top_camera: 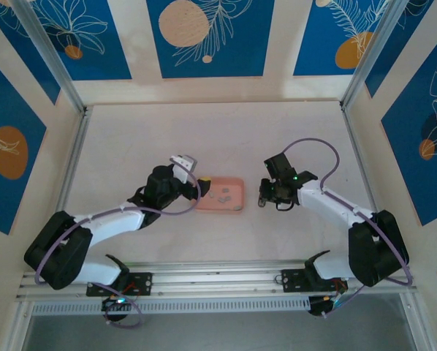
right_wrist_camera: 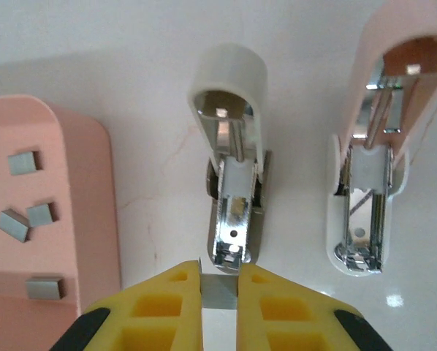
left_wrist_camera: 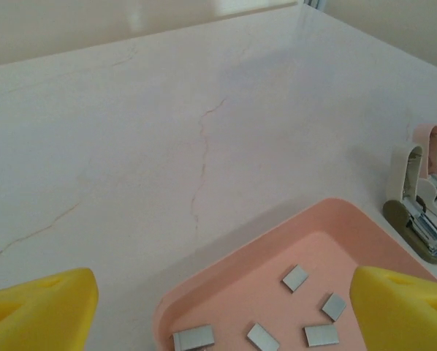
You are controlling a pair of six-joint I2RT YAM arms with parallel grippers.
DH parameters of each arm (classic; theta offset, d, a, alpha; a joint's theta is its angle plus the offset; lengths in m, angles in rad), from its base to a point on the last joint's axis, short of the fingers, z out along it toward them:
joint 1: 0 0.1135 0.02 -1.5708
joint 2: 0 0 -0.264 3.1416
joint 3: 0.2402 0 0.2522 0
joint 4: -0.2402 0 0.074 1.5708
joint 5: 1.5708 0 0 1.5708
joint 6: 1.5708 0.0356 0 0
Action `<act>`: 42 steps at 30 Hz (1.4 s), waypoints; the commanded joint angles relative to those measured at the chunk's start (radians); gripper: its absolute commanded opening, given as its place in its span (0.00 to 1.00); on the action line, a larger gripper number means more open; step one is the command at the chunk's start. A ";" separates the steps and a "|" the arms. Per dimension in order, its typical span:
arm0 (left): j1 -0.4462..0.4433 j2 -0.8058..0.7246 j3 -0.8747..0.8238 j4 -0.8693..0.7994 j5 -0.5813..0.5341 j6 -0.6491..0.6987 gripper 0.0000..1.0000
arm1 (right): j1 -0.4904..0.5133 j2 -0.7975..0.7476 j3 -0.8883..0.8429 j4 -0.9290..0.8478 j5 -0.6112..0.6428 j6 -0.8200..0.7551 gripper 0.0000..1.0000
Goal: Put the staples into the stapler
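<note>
— While the right gripper (right_wrist_camera: 220, 276) clamps one staple strip (right_wrist_camera: 220, 298), where is the stapler (right_wrist_camera: 232, 212)?
— Just ahead, its long axis in line. The left gripper (left_wrist_camera: 222, 292) gapes over the spare staples (left_wrist_camera: 295, 278).

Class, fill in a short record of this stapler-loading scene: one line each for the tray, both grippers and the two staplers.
tray: pink tray, five loose staples lying in it
left gripper: open, over the tray, holding nothing
right gripper: shut on a staple strip, at the near end of the white stapler
white stapler: top swung up, metal channel exposed
pink stapler: also opened, beside the white one
</note>
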 commanded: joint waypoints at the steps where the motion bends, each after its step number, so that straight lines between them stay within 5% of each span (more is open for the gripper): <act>1: -0.002 -0.023 -0.027 0.023 -0.027 0.029 0.89 | 0.006 0.039 0.042 -0.009 0.014 -0.020 0.15; 42: 0.002 -0.008 -0.041 0.036 -0.012 0.034 0.90 | 0.005 0.165 0.039 0.009 0.011 0.022 0.14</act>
